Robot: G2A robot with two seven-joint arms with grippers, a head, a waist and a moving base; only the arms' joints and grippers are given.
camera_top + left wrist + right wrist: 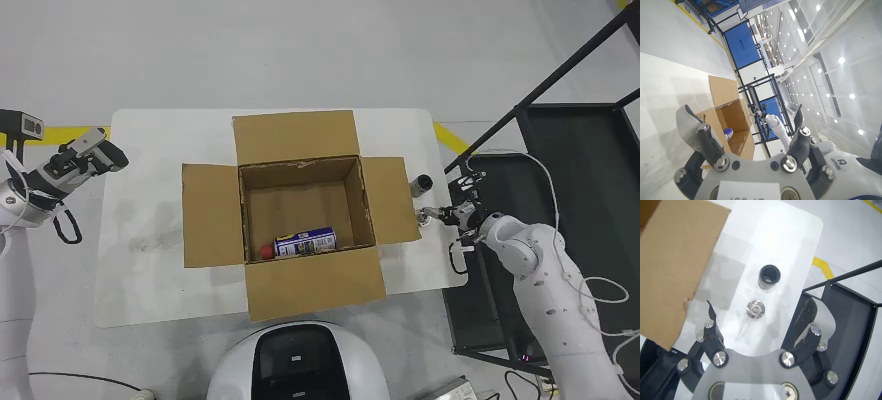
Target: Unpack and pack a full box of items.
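An open cardboard box [300, 200] stands mid-table with its flaps spread. Inside it, a blue and white can [305, 241] lies on its side, with a small red item [265, 251] beside it. The can [728, 133] also shows in the left wrist view inside the box [730, 113]. My left gripper [100, 150] [743, 115] is held open and empty, raised off the table's left edge. My right gripper [455, 212] [759, 313] is open above a small round metal part [755, 309] [427, 214]. A dark hollow cylinder [769, 275] [423, 184] stands just beyond it.
The white table [140, 290] has bare room left of the box. The box's right flap [676, 266] lies close to my right gripper. A black metal rack [560, 200] [848, 323] stands against the table's right edge.
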